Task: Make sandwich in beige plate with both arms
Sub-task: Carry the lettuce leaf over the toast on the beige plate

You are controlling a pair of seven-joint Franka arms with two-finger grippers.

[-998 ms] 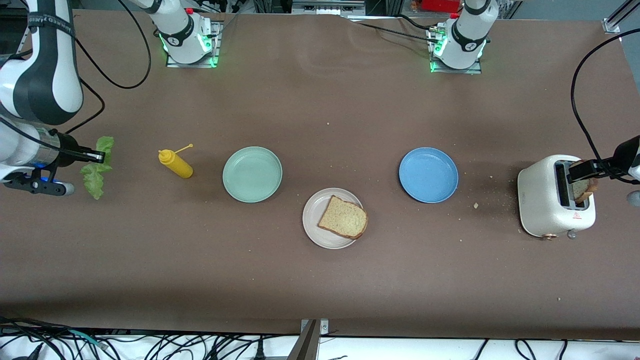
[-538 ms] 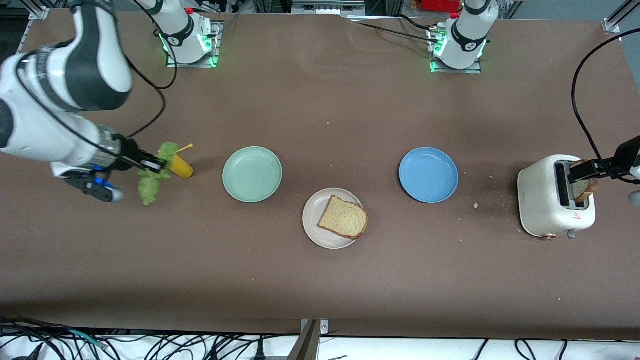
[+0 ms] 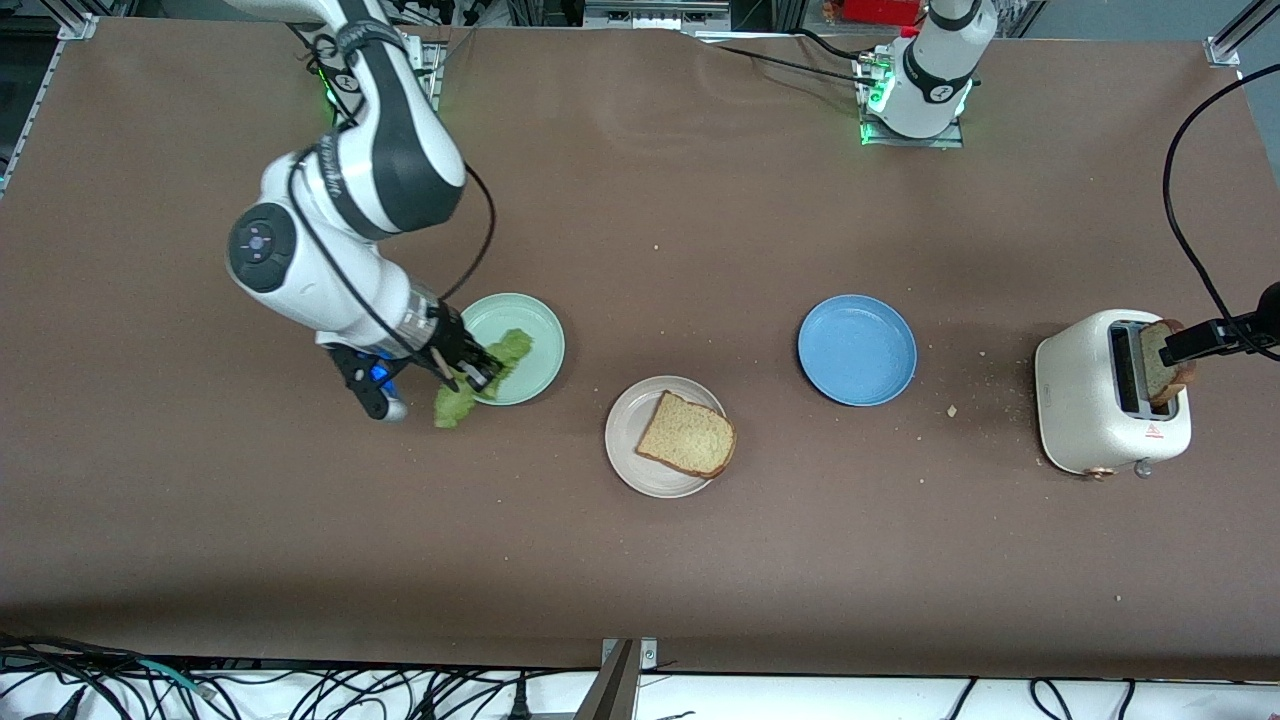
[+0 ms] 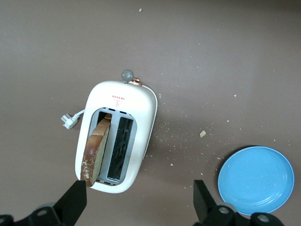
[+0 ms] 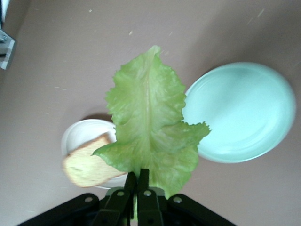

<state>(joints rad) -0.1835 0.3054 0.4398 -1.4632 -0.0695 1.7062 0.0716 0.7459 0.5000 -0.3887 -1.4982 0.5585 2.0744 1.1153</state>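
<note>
The right claw [image 3: 482, 375] is pinched tight on the stem end of a lettuce leaf [image 3: 480, 378], which hangs in the air over the mint green plate [image 3: 535, 325], at that plate's 7 o'clock rim in the front view. The right arm [image 3: 340, 210] reaches down from its base at the top edge of the tabletop [image 3: 640, 560]. In the right wrist view the leaf [image 5: 149, 127] spreads out from the closed fingertips [image 5: 137, 181], covering part of the bread slice [image 5: 87, 165] and the beige plate [image 5: 82, 134].

The beige plate [image 3: 630, 440] lies near the middle of the tabletop, at about 4 o'clock from the mint green plate and nearer to the front camera. One bread slice [image 3: 687, 436] rests on it, overhanging the rim toward the left arm's end. A blue plate [image 3: 857, 350] sits at 2 o'clock from the beige plate, with crumbs [image 3: 952, 411] scattered between it and the white toaster [image 3: 1090, 400].

A second bread slice [image 3: 1165, 362] stands upright in one toaster slot. The left claw [image 4: 138, 207] is over the toaster, spread wide, its fingers [image 4: 75, 200] straddling the toaster's end, gripping nothing.
</note>
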